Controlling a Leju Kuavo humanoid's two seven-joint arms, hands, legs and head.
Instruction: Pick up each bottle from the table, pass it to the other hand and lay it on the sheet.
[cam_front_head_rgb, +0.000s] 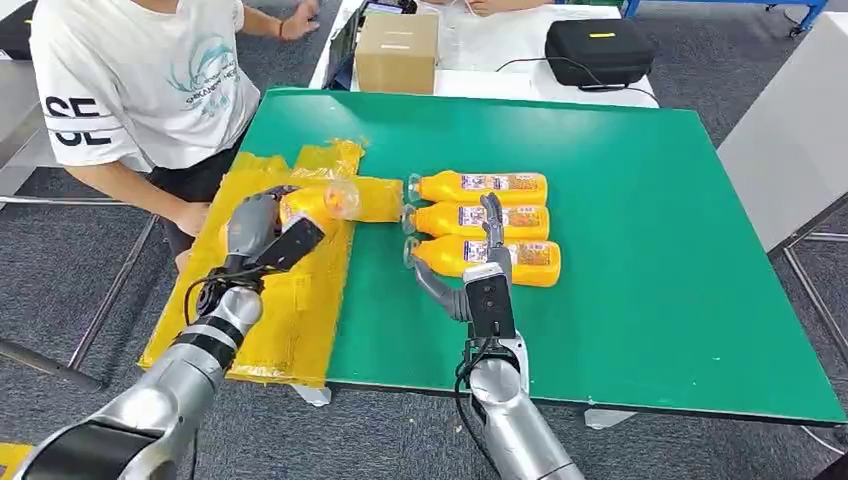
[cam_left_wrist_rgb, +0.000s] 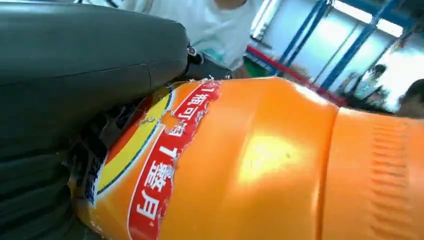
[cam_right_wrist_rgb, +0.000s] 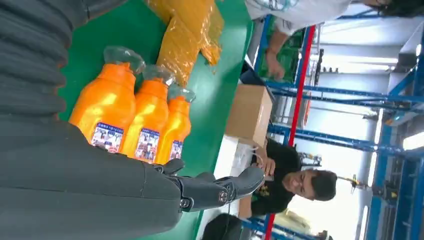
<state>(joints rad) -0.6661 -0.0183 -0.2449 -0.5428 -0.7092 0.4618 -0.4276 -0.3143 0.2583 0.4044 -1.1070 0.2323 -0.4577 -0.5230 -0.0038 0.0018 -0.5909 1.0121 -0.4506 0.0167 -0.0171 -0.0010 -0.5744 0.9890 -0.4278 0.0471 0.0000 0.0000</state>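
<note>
Orange plastic juice bottle (cam_front_head_rgb: 320, 203) sits gripped in my left hand (cam_front_head_rgb: 262, 232), lying sideways above the crumpled yellow plastic sheet (cam_front_head_rgb: 290, 310) at the green table's (cam_front_head_rgb: 650, 250) left side. My right hand (cam_front_head_rgb: 478, 262) hovers with its fingers spread and nothing in them, over the nearest of three more orange bottles (cam_front_head_rgb: 487, 221) lying side by side on the table, caps toward the sheet.

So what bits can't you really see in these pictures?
- Left hand: in the head view, it covers part of the bottle it holds over the yellow sheet.
- That bottle's cap: in the left wrist view, cut off by the picture's edge.
- Labels on the three bottles on the table: too small to read.
- Right hand: it covers part of the nearest bottle.
</note>
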